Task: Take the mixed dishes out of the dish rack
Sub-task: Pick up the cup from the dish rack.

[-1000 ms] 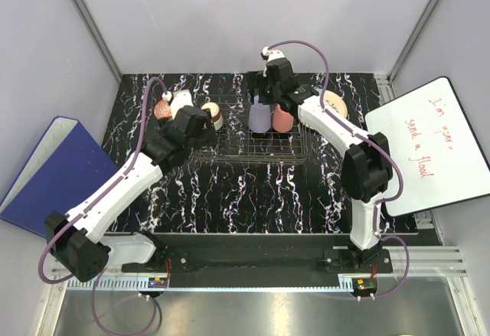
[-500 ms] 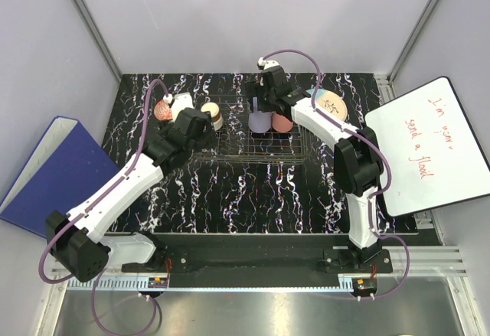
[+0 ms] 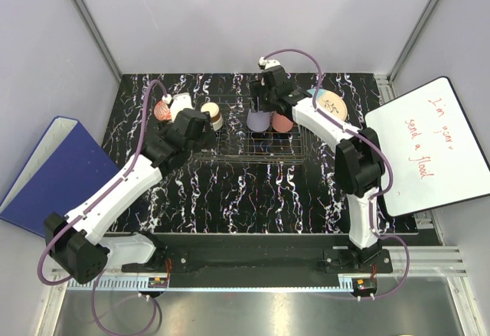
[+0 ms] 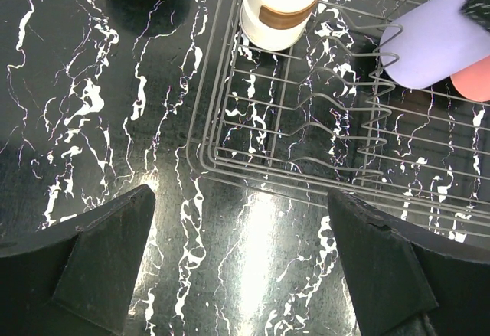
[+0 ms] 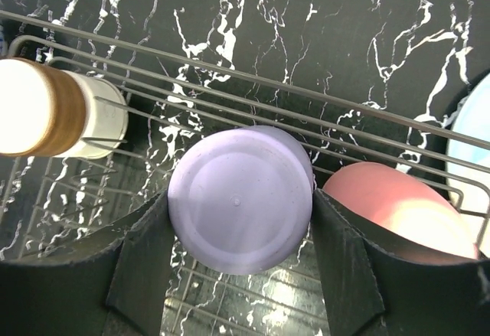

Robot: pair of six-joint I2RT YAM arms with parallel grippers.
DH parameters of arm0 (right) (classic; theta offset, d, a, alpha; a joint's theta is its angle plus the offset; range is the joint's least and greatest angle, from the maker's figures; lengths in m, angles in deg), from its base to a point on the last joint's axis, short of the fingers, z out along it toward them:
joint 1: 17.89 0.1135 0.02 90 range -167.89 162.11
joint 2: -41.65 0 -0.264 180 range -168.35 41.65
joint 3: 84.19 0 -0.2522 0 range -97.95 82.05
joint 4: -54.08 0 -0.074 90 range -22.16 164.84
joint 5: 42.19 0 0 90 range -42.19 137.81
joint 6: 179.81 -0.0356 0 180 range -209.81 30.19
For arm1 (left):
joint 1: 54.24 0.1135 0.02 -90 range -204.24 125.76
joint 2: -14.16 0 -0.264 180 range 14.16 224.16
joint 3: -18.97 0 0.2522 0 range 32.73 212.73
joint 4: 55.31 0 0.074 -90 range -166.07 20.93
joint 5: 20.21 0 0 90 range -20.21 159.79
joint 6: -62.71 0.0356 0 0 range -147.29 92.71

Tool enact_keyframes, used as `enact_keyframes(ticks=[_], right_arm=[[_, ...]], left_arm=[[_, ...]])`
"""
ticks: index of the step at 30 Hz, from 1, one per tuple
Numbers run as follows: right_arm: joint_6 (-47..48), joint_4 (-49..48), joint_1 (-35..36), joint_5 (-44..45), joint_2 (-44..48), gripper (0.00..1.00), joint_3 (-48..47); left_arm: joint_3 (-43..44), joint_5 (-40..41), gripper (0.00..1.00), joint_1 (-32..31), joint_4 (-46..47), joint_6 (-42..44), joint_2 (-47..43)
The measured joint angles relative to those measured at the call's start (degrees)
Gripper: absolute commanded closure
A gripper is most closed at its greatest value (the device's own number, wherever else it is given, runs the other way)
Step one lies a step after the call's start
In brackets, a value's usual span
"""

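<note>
The dark wire dish rack (image 3: pixel 230 151) sits mid-table. My right gripper (image 3: pixel 261 111) is shut on the upside-down lavender cup (image 5: pixel 240 198); its fingers (image 5: pixel 142 259) press both sides, over the rack's back. The salmon-pink cup (image 5: pixel 398 210) lies just right of it in the rack. A whitish cup with a brown band (image 4: pixel 279 3) lies in the rack's left back part. The red-orange bowl (image 3: pixel 162 110) stands on the table left of the rack. The light-blue-and-cream plate (image 3: pixel 331 105) lies right of the rack. My left gripper (image 4: pixel 241 267) is open and empty above the table by the rack's front left corner (image 4: pixel 210 160).
A blue binder (image 3: pixel 46 171) lies off the table's left edge. A whiteboard (image 3: pixel 436 145) with red writing lies at the right edge. Walls close in the back and both sides.
My right gripper has shifted a little down and closed onto the lavender cup, which moved slightly left. The left arm has hardly moved.
</note>
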Motion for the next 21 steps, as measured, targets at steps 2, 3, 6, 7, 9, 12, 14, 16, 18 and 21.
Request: enact_keyframes(ticks=[2, 3, 6, 7, 9, 12, 14, 16, 18, 21], right_arm=[[0.15, 0.52, 0.02, -0.04, 1.33, 0.76, 0.07], [0.17, 0.81, 0.02, -0.09, 2.08, 0.80, 0.07], [0.07, 1.88, 0.07, -0.28, 6.23, 1.00, 0.07], [-0.04, 2.08, 0.09, -0.35, 7.67, 1.00, 0.07], [-1.29, 2.25, 0.11, -0.63, 11.93, 1.00, 0.33], [-4.59, -0.42, 0.20, -0.85, 21.24, 1.00, 4.42], [-7.63, -3.82, 0.17, -1.64, 29.00, 1.00, 10.01], [-11.23, -8.68, -0.13, -3.08, 37.00, 1.00, 17.40], [-15.23, -13.55, -0.72, -5.29, 43.10, 1.00, 24.06], [-22.08, -22.29, -2.89, -9.57, 49.59, 1.00, 34.29]], left_arm=[[0.00, 0.00, 0.01, 0.00, -0.02, 0.11, -0.15], [0.00, 0.02, 0.01, 0.00, -0.02, 0.17, -0.26], [0.37, 0.02, 0.01, 0.00, -0.07, 0.44, -0.44], [0.68, 0.02, 0.01, 0.00, -0.07, 0.48, -0.44], [1.38, -0.02, 0.01, 0.00, 0.00, 0.50, -0.52], [1.70, -1.09, 0.01, 0.02, 1.05, 0.48, -1.81], [0.87, -3.96, 0.01, 0.11, 4.39, 0.50, -4.26], [-2.86, -9.75, 0.01, 0.63, 11.52, 0.48, -9.07], [-8.92, -16.81, 0.01, 1.46, 20.46, -0.02, -15.21], [-16.22, -27.71, 0.01, 2.78, 33.62, -1.92, -20.74]])
